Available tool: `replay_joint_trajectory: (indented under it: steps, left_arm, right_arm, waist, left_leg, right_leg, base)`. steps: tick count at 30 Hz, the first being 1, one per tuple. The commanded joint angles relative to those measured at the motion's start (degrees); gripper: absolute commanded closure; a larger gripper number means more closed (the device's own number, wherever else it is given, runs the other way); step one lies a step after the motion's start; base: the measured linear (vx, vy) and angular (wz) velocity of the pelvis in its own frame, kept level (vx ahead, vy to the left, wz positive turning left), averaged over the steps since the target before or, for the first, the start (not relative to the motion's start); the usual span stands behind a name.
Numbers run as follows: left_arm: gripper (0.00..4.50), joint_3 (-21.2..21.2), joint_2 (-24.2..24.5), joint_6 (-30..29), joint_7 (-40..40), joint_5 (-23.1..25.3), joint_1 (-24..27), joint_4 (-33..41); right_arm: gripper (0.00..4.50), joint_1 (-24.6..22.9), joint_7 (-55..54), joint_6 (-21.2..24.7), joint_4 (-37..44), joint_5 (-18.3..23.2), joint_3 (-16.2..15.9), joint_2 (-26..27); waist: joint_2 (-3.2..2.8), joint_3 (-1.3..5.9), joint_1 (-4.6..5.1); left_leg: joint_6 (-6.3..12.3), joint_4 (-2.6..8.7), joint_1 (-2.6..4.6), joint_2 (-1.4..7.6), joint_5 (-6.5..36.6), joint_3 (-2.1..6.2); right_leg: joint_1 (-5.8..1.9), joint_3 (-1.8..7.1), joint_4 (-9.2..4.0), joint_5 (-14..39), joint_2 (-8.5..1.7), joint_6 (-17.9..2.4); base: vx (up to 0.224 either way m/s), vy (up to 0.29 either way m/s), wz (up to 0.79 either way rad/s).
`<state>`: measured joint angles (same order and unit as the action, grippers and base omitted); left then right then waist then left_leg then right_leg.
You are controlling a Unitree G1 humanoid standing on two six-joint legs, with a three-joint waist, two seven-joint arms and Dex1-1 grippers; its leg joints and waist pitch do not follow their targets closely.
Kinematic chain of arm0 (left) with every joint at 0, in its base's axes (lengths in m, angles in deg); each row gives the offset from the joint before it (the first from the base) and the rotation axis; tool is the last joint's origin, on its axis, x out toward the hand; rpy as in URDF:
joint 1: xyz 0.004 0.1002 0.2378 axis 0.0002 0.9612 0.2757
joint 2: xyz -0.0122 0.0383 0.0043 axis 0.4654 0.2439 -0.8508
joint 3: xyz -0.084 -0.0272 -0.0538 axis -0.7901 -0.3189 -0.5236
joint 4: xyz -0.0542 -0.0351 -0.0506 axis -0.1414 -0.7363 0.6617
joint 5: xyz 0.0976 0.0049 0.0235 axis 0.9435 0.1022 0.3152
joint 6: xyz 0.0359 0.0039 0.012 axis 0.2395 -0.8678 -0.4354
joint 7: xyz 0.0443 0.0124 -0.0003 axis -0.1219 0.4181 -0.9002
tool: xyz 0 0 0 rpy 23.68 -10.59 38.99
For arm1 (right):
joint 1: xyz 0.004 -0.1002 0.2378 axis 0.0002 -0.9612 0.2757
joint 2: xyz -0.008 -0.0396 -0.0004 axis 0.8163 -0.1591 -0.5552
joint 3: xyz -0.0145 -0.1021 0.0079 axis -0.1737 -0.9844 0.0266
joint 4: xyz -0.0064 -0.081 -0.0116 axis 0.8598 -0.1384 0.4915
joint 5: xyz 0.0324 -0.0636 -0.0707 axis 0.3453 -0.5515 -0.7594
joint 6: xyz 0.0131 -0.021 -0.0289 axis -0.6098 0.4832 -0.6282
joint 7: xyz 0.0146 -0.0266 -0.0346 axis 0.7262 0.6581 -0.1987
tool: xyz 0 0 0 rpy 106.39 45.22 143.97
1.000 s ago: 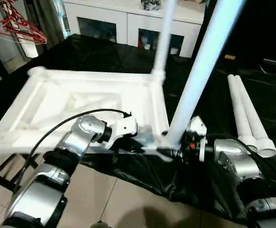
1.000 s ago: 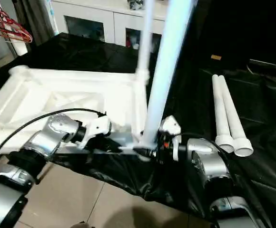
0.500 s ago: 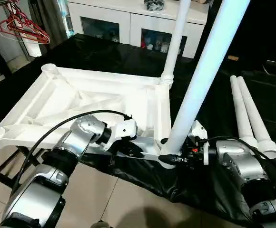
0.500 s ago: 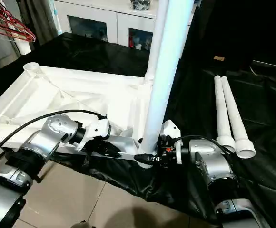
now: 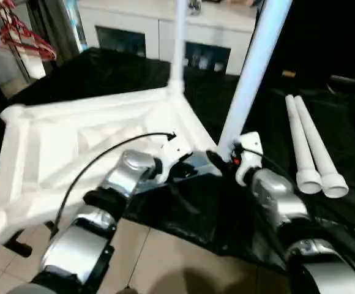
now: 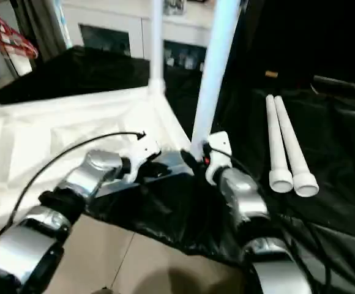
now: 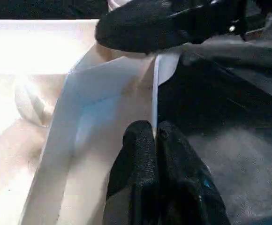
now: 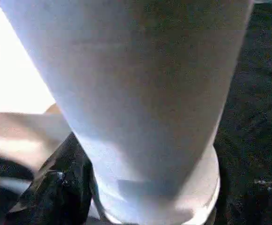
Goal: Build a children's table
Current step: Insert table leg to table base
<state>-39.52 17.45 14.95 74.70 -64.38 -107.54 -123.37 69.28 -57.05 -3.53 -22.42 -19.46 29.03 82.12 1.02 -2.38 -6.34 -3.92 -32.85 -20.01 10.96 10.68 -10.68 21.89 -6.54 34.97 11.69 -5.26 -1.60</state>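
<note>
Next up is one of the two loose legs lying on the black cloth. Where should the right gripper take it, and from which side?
Probably the outer loose leg, mid-shaft, from straight above, jaws across the tube. It lies flat against its twin, so a side approach looks blocked; the flared end nearest the robot seems wider and less suited to gripping.

One upright leg crowds my grippers at the top's [image 5: 61, 147] corner; black cloth [image 5: 349, 122] beyond spare legs [image 5: 312, 153] lies open.

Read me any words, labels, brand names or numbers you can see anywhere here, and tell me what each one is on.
None can be read: the white table top, the legs, both grippers and the cabinet show no legible text.
</note>
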Motion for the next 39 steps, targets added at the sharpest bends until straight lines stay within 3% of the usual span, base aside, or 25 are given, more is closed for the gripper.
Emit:
replay_joint_trajectory:
  steps: [1, 2, 3, 8, 9, 10, 13, 19, 22, 32, 35, 38, 39]
  left_arm:
    - [4.50, -0.6, -2.2, 1.2, -4.2, 0.1, -2.5, -0.1]
    - [4.50, -0.6, -2.3, 1.2, -4.2, 0.1, -2.5, -0.1]
    - [4.50, 0.0, -2.3, 2.0, -3.3, 0.2, -2.3, 0.1]
    - [4.50, 1.4, -1.6, 4.7, 1.4, 0.0, -1.2, 1.0]
    - [4.50, 1.7, -1.4, 5.1, 2.5, -0.1, -0.8, 1.3]
    - [4.50, 2.3, -0.8, 5.4, 4.7, -0.3, -0.1, 2.1]
    - [4.50, 2.7, 0.1, 5.5, 7.7, -0.6, 1.0, 3.7]
    - [4.50, 4.8, 3.8, 6.8, 16.0, -0.8, 2.8, 6.1]
    - [4.50, 5.6, 5.3, 7.0, 19.7, -1.1, 3.3, 7.0]
    - [4.50, 7.6, 10.0, 6.5, 29.7, -1.0, 5.2, 10.6]
    - [4.50, 7.9, 10.9, 6.0, 31.1, -1.2, 5.4, 11.4]
    - [4.50, 7.8, 11.1, 5.5, 31.5, -1.5, 5.6, 12.0]
    - [4.50, 7.6, 11.0, 5.3, 31.2, -1.4, 5.7, 12.1]
  right_arm:
    - [1.64, -1.4, 0.8, 1.0, -4.6, -2.0, -3.0, 4.6]
    - [1.64, -1.3, 0.8, 0.8, -4.8, -2.0, -2.9, 4.7]
    - [1.08, -0.9, 1.0, 0.6, -5.1, -1.3, -2.2, 5.1]
    - [0.66, -0.2, 2.6, 1.0, -5.0, 0.3, -1.5, 4.8]
    - [0.66, -0.2, 3.2, 1.0, -5.0, 0.3, -1.5, 4.5]
    - [0.66, -0.4, 5.4, 1.1, -4.5, 0.5, -1.9, 3.8]
    - [0.66, -0.9, 10.1, 0.9, -3.8, 0.4, -2.5, 2.8]
    - [0.66, -2.7, 22.9, 1.8, 0.1, 0.7, -5.2, -1.7]
    - [0.66, -3.1, 27.5, 2.4, 1.8, 1.5, -5.5, -3.5]
    - [0.66, -6.3, 44.8, 6.5, 8.5, 4.1, -8.3, -9.4]
    - [0.99, -7.3, 47.6, 6.8, 9.2, 3.7, -9.7, -10.4]
    - [1.10, -7.7, 47.9, 7.2, 9.4, 3.6, -9.7, -10.3]
    - [1.32, -7.9, 47.3, 7.2, 9.3, 3.8, -9.3, -9.9]
  waist:
    - [-0.17, 2.86, 0.21]
    - [-0.19, 2.87, 0.20]
    - [-0.20, 2.90, 0.17]
    - [-0.11, 2.75, 0.34]
    - [-0.15, 2.82, 0.39]
    - [0.34, 2.82, 0.42]
    - [0.18, 2.86, 0.55]
    - [0.07, 3.05, 0.31]
    - [-0.21, 2.92, 0.13]
    - [-0.01, 2.87, -0.56]
    - [0.00, 2.87, -0.66]
    - [-0.20, 2.93, -0.97]
    - [-0.13, 2.91, -0.94]
  left_leg:
    - [1.30, 4.09, 0.03, 3.00, 11.8, 1.31]
    - [1.47, 4.12, -0.02, 2.99, 11.6, 1.32]
    - [1.88, 4.05, 0.07, 2.99, 11.5, 1.24]
    - [2.21, 4.23, 0.10, 3.04, 12.9, 1.26]
    - [2.19, 4.20, 0.12, 3.06, 12.9, 1.23]
    - [2.57, 4.15, -0.01, 3.04, 12.4, 1.20]
    - [3.47, 4.02, -0.29, 3.15, 10.6, 1.21]
    - [5.63, 3.54, -0.19, 3.33, 7.5, 0.82]
    - [5.04, 3.67, -0.01, 3.42, 9.4, 0.76]
    - [4.87, 3.70, 0.02, 3.50, 9.6, 0.74]
    - [4.04, 3.78, 0.16, 3.55, 10.2, 0.77]
    - [3.81, 3.79, 0.17, 3.61, 9.8, 0.80]
    - [3.67, 3.80, 0.15, 3.60, 9.9, 0.78]
  right_leg:
    - [-2.34, 3.99, -5.00, 12.4, -4.84, -10.3]
    - [-2.42, 3.97, -4.94, 11.9, -4.80, -10.4]
    - [-2.36, 4.00, -4.89, 11.0, -4.79, -10.7]
    - [-2.44, 4.02, -5.13, 13.1, -4.85, -10.6]
    - [-2.43, 4.07, -5.08, 13.0, -4.82, -10.6]
    - [-2.51, 4.06, -5.03, 12.5, -4.86, -10.7]
    - [-2.71, 4.07, -4.58, 9.5, -4.88, -11.5]
    - [-2.85, 3.93, -3.62, 2.7, -4.62, -13.8]
    - [-2.77, 3.95, -3.92, 4.9, -4.69, -13.9]
    - [-2.69, 3.98, -4.02, 6.6, -4.71, -13.5]
    - [-2.58, 4.02, -4.22, 8.5, -4.83, -13.3]
    - [-2.57, 4.04, -4.03, 7.5, -4.84, -13.5]
    - [-2.54, 4.02, -4.04, 7.3, -4.78, -13.6]
  base:
    - [0.000, 0.000, 0.00]
    - [0.000, 0.000, 0.00]
    - [0.000, 0.000, 0.00]
    - [0.000, 0.000, 0.00]
    - [0.000, 0.000, 0.00]
    - [0.000, 0.000, 0.00]
    - [0.000, 0.000, 0.00]
    - [0.000, 0.000, 0.00]
    - [0.000, 0.000, 0.00]
    - [0.000, 0.000, 0.00]
    - [0.000, 0.000, 0.00]
    - [0.000, 0.000, 0.00]
    - [0.000, 0.000, 0.00]
